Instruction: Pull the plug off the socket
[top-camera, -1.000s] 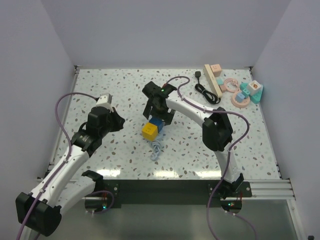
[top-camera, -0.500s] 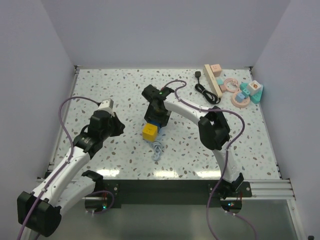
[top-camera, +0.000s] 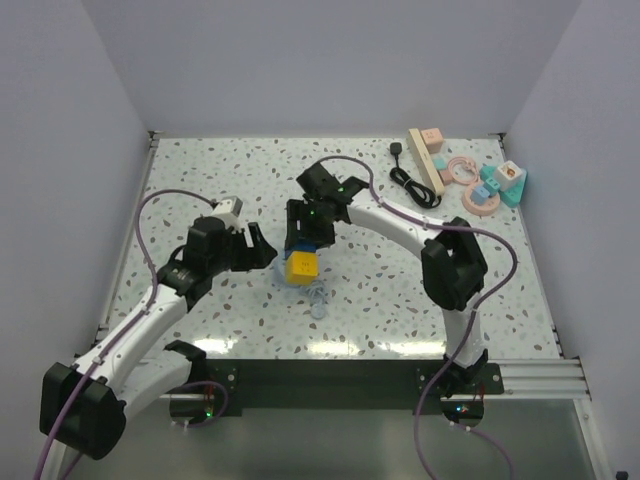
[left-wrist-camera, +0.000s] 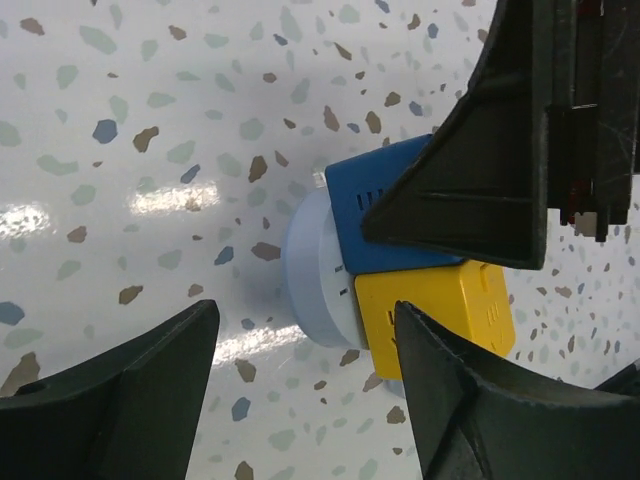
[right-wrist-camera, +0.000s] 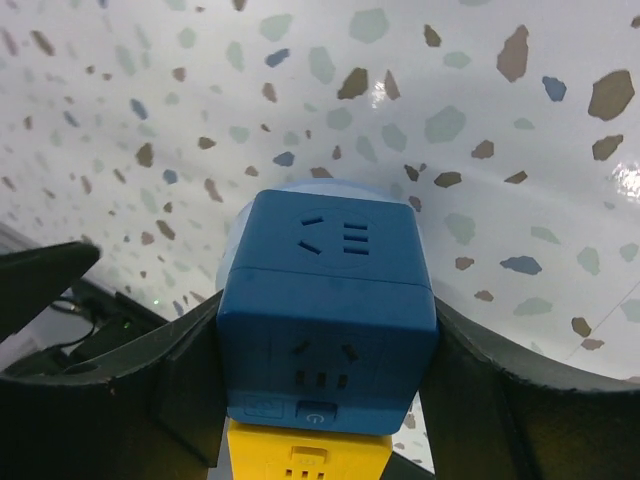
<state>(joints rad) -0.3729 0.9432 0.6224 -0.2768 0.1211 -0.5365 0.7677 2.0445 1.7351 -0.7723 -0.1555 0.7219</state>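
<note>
A long cream bar lies at the back right. A black plug and its coiled cord lie close by the bar's left side. Both grippers are far from them, near the table's middle. My right gripper is shut on a blue cube with outlet slots. This cube is joined to a yellow cube. My left gripper is open just left of the cubes, holding nothing.
A pale blue round piece sits against the cubes, and a pale coiled cord lies in front of them. Pink rings and teal blocks stand at the back right. White walls close in three sides.
My left gripper has opened and swung right, up to the cubes. My right gripper has closed on the blue cube and turned.
</note>
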